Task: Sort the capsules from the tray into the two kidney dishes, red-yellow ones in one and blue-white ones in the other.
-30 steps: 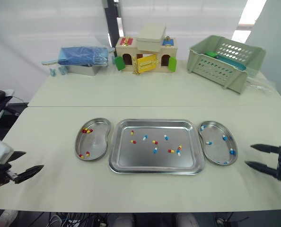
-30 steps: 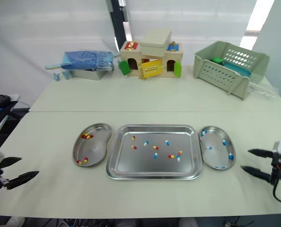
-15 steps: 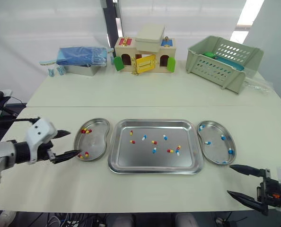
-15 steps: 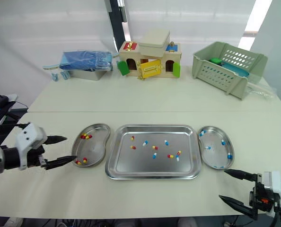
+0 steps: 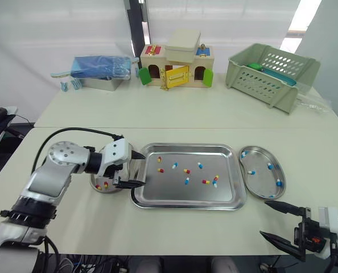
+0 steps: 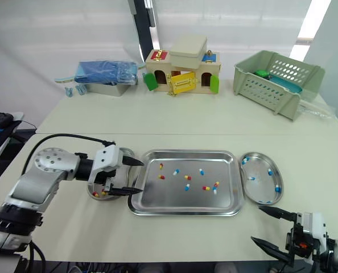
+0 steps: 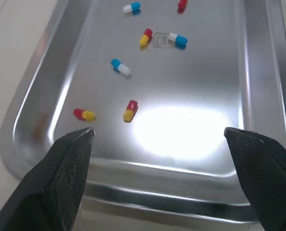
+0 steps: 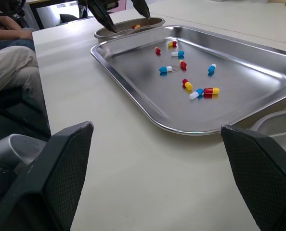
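Left tool [image 5: 145,170] above tray [image 5: 186,205] rim, open tabletop [image 5: 186,234] in front

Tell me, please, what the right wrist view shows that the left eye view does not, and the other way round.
Extra in the right wrist view: a person's legs. Extra in the left eye view: the basket, the toy house and the blue pack. Both: the tray, its capsules, the left dish, the left gripper and the right gripper, each open.
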Action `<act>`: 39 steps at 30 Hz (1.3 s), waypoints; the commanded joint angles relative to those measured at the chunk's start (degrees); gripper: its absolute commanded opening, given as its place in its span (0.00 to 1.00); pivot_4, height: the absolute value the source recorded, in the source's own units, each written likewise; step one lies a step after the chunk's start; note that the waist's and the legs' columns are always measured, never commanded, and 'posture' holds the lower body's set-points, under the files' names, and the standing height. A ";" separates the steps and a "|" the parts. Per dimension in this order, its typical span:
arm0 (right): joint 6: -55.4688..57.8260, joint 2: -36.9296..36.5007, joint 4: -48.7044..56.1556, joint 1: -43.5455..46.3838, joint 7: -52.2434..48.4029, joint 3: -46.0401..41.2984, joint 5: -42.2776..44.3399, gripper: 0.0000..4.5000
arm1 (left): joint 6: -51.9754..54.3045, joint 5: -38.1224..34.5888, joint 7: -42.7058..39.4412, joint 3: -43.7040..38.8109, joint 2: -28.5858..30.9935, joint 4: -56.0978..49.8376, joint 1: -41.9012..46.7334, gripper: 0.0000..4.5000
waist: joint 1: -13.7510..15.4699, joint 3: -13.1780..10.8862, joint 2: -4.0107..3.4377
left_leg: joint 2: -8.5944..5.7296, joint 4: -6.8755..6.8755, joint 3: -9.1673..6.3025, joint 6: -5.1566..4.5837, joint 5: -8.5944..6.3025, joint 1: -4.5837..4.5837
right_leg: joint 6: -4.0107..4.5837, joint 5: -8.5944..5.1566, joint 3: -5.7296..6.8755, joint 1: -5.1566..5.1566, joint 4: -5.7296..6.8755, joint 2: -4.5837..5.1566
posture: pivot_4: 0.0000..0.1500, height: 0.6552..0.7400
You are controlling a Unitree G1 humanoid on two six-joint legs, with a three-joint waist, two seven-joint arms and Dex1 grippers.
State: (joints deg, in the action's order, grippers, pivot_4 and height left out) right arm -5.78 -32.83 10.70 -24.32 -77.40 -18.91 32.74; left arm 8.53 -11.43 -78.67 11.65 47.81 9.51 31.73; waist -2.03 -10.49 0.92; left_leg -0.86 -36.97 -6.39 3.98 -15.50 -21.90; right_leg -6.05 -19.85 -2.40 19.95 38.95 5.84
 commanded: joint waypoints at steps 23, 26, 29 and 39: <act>-5.25 2.99 4.99 -5.75 6.05 2.77 0.02 1.00 | -5.94 10.89 -5.12 7.22 -11.45 20.57 12.73 0.74 | -0.11 -0.01 0.02 | 0.00 -0.03 -0.06 0.00 0.01 0.00 | 0.00 0.00 0.02 -0.01 0.01 -0.02 | 1.00 1.00; -5.54 3.05 4.98 -5.67 6.54 3.11 0.05 1.00 | -7.08 12.15 -4.79 7.74 -11.08 20.99 12.57 0.66 | -0.12 0.00 0.01 | 0.00 -0.03 -0.06 0.01 0.01 0.01 | 0.00 0.00 0.02 -0.02 0.02 -0.02 | 1.00 1.00; -6.01 2.96 4.80 -5.74 6.82 3.49 0.03 1.00 | -8.53 13.50 -4.55 8.05 -10.79 21.82 12.47 0.47 | -0.12 0.00 0.01 | 0.00 -0.03 -0.06 0.01 0.01 0.01 | 0.00 0.00 0.02 -0.02 0.02 -0.02 | 1.00 1.00; -6.15 2.24 3.79 -4.65 6.76 3.31 0.22 1.00 | -8.88 13.39 -4.27 7.66 -11.77 20.71 11.76 0.00 | -0.01 0.02 0.01 | 0.00 -0.04 -0.07 0.01 0.01 0.05 | 0.00 0.00 0.03 -0.08 0.02 -0.02 | 1.00 1.00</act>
State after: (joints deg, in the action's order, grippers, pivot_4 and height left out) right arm -10.94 -30.30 13.72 -28.59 -70.80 -14.97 32.62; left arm -0.50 1.19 -82.85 18.78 36.02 30.92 44.17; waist -2.04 -10.47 0.93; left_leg -0.86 -37.01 -6.45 3.99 -15.50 -21.85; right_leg -6.05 -19.85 -2.37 19.87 38.96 5.82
